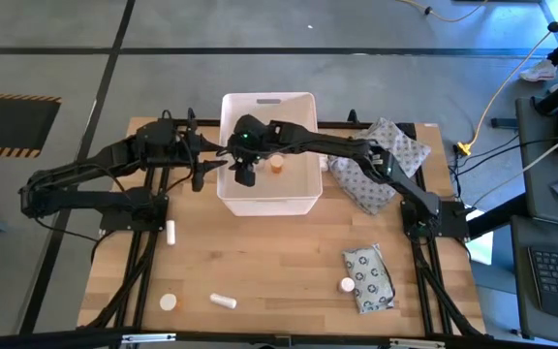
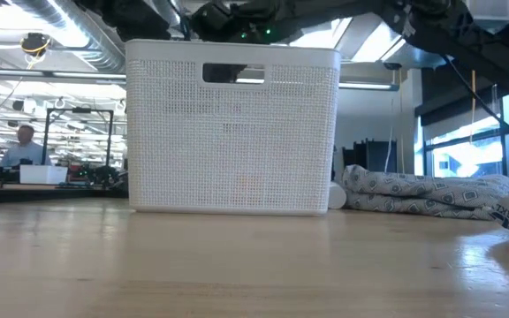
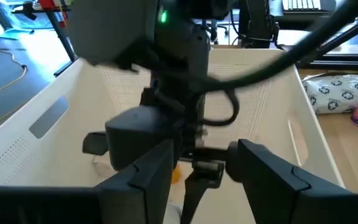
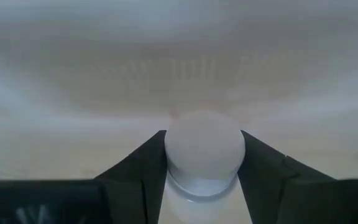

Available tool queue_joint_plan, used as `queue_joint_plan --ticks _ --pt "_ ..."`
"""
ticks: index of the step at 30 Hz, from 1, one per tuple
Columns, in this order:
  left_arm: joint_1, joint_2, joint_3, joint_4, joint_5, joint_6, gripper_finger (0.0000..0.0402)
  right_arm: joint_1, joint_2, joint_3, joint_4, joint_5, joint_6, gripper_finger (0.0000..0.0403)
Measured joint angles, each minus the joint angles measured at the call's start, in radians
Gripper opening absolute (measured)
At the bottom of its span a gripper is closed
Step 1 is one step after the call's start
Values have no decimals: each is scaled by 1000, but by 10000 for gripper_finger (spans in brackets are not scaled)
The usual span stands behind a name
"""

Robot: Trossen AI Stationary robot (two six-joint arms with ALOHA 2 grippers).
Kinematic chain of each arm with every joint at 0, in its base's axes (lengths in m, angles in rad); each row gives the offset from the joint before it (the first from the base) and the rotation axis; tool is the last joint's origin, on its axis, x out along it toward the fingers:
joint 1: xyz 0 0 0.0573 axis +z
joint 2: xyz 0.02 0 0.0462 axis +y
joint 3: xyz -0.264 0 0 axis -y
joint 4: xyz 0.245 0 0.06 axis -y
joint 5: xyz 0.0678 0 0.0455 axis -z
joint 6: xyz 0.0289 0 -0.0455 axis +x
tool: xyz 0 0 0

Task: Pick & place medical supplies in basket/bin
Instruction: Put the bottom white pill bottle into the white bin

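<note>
The white bin (image 1: 269, 150) stands at the table's far middle. My right gripper (image 1: 245, 174) reaches down inside its left half, shut on a small white bottle (image 4: 204, 152). A white-capped orange bottle (image 1: 277, 165) stands on the bin's floor. My left gripper (image 3: 201, 177) hangs open just outside the bin's left wall (image 1: 211, 163), with nothing between its fingers. On the table lie a white vial (image 1: 170, 231), a white-capped bottle (image 1: 168, 302), another white vial (image 1: 223, 301), a pink-capped bottle (image 1: 346, 285) and the grey ring-printed packet (image 1: 368, 278). My right gripper pinches the white bottle between its two fingers, which sit on opposite sides just behind its round white end (image 4: 204, 146). That end sticks out past the fingertips. The fingers slant down into the bin from the table's right. Whether the bottle touches the bin's floor, I cannot tell.
A grey dotted cloth bundle (image 1: 381, 165) lies against the bin's right side and shows in the low view (image 2: 422, 194). The bin's perforated near wall (image 2: 232, 124) has a handle slot at its top. Bare wood spreads across the near middle of the table.
</note>
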Motion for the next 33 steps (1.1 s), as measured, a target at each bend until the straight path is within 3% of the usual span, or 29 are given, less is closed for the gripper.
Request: queue_joint_plan --ticks 4,16,24,33 --pt "0 0 0 0 0 0 171 0 15 -15 30 -16 -4 163" --pt "0 0 0 -1 -1 0 171 0 18 -250 296 -18 55 163" --pt "0 0 0 -1 0 0 171 0 18 -338 426 -17 72 163" --pt "0 0 0 0 0 0 171 0 17 -356 413 -15 72 163"
